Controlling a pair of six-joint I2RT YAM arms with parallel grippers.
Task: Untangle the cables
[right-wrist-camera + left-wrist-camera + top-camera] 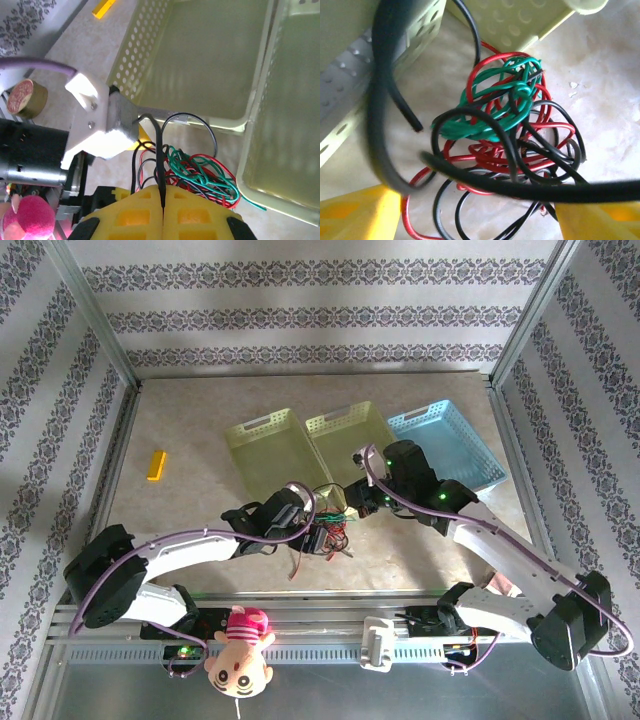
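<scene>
cables (330, 534): tangled heap on the counter (190, 525), just in front of the yellow baskets (262, 424) | left tool (480, 215): jaws wide open, straddling the heap | right tool (163, 200): pinched tight on one black cable (159, 150)

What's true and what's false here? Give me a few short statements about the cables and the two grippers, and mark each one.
1. The tangle holds red, green and black cables. True.
2. The tangle lies inside a basket. False: it lies on the table, in front of the middle basket.
3. The right gripper is shut on a black cable. True.
4. The left gripper is shut tight. False: its yellow fingers stand apart over the tangle.
</scene>
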